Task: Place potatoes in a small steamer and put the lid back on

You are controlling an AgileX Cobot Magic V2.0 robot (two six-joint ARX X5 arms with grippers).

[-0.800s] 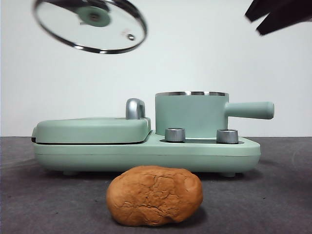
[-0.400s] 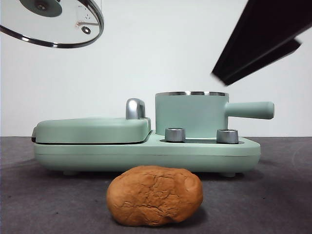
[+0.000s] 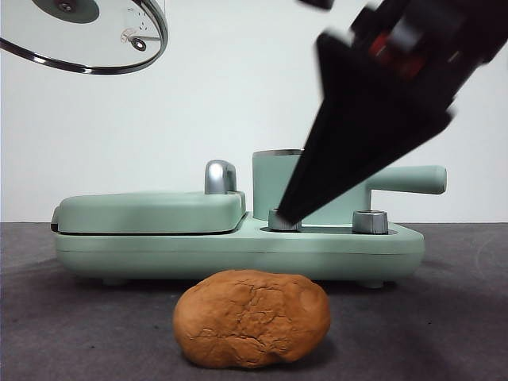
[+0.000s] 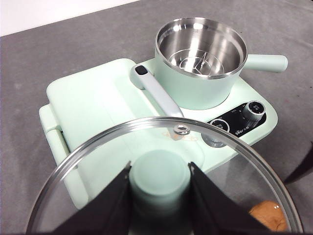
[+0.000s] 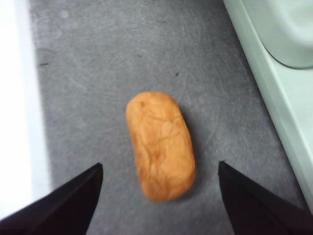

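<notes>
Lid [image 4: 161, 196]: held aloft by the left pincer [image 4: 160, 183], jaws clamped on either side of the mint-green knob [image 4: 160, 176]. Glass is tilted; only the upper arc of the steel rim is seen in the left wrist view. In the front view the lid [image 3: 83, 36] is seen high at the upper left, well clear of the appliance.

Left pincer: closed on the knob, nothing else gripped.

Small steamer [image 4: 200, 63]: uncovered, steel interior visible, nothing seen inside. It is seated on the mint-green base [image 4: 98, 107], ahead of and below the left pincer, straight side handle [image 4: 266, 62] pointed away to one side. In the front view the steamer [image 3: 274, 186] is partly hidden by the right arm.

Griddle [image 3: 151, 210]: shut, beside the steamer on the same base, chrome handle [image 3: 220, 176] between the two.

Control knobs [image 3: 370, 221]: two, on the base front, below the steamer.

Potato [image 5: 160, 144]: lying on the grey bench [image 5: 98, 73], in front of the base and apart from it. It is centred between the right pincer's jaws and a little beyond their tips, long axis roughly along the pincer's line. Not touched.

Right pincer [image 5: 159, 169]: jaws spread wide, wider than the potato, nothing gripped. In the front view it is seen as a large dark blurred wedge [image 3: 357, 151] coming in from the upper right, tip level with the base's knobs and above the potato [image 3: 252, 317].
</notes>
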